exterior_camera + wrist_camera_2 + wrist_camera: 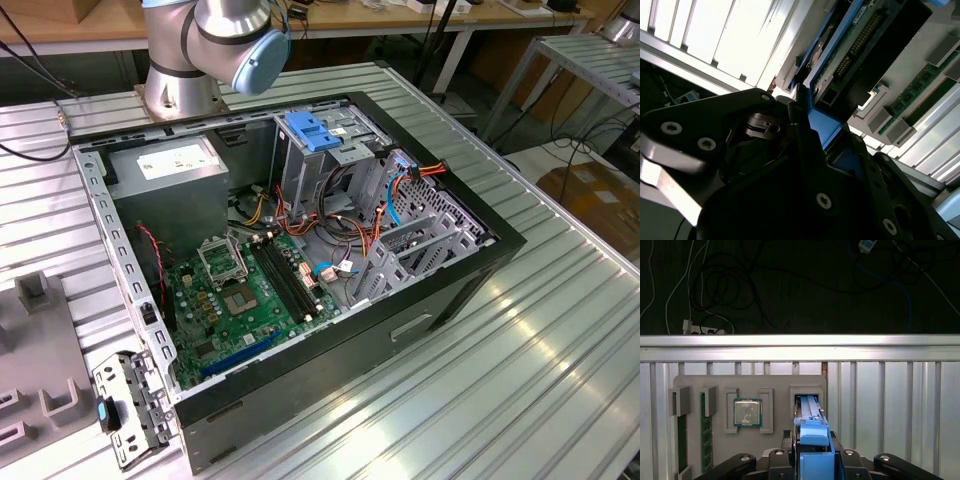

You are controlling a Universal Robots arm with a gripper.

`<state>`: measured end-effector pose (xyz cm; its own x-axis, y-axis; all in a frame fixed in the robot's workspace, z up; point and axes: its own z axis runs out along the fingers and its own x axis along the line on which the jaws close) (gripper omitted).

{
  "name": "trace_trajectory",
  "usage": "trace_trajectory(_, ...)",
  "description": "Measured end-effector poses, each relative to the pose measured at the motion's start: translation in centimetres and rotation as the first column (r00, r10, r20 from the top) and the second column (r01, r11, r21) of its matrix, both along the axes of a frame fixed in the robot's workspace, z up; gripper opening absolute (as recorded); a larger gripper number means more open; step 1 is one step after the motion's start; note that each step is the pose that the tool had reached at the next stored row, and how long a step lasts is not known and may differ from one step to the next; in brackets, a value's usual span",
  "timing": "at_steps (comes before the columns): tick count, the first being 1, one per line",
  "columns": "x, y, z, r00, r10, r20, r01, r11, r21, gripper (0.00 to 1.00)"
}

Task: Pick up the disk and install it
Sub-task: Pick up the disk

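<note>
Because the disk (pixel 810 407) stands on edge in a slot of the grey fixture tray (pixel 775 382), the gripper (pixel 814 446) takes it from the exposed upper edge. The fingers (pixel 790 452) are closed to a narrow gap on the blue carrier rails, one finger against each side. In both wrist views blue plastic fills the space between them. This hold keeps the broad faces of the disk parallel to the fingers, which by judgement suits a straight pull along the slot. In the second wrist view the disk (pixel 852 47) extends beyond the fingers (pixel 800 137) with its circuit-board face and connector row exposed. Just beside the fingers the tray carries a processor chip (pixel 747 412). Farther out are memory modules (pixel 703 430), each in its own recess so that parts do not touch. Beyond the tray lies the ribbed aluminium table (pixel 890 405). The exterior view shows the open computer case (pixel 500 240) with a drive cage (pixel 335 165) under a blue latch plate (pixel 310 130). The gripper body masks the contact faces of the fingers. The disk label is turned out of sight. The lower edge sits inside the slot, so it cannot be told whether the disk rests on the slot floor.
</note>
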<state>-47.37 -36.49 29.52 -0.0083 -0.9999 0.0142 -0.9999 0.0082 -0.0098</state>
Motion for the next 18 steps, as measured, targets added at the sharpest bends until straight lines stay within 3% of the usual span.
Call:
trace_trajectory(3, 0.0, 0.0, 0.08, 1.0, 0.0, 0.0003, 0.0, 1.0, 0.0001, 0.37)
trace_trajectory(11, 0.0, 0.0, 1.17, 1.0, 0.0, 0.0001, 0.0, 1.0, 0.0, 0.37)
trace_trajectory(18, 0.0, 0.0, 2.82, 1.0, 0.0, 0.0, 0.0, 1.0, -0.002, 0.37)
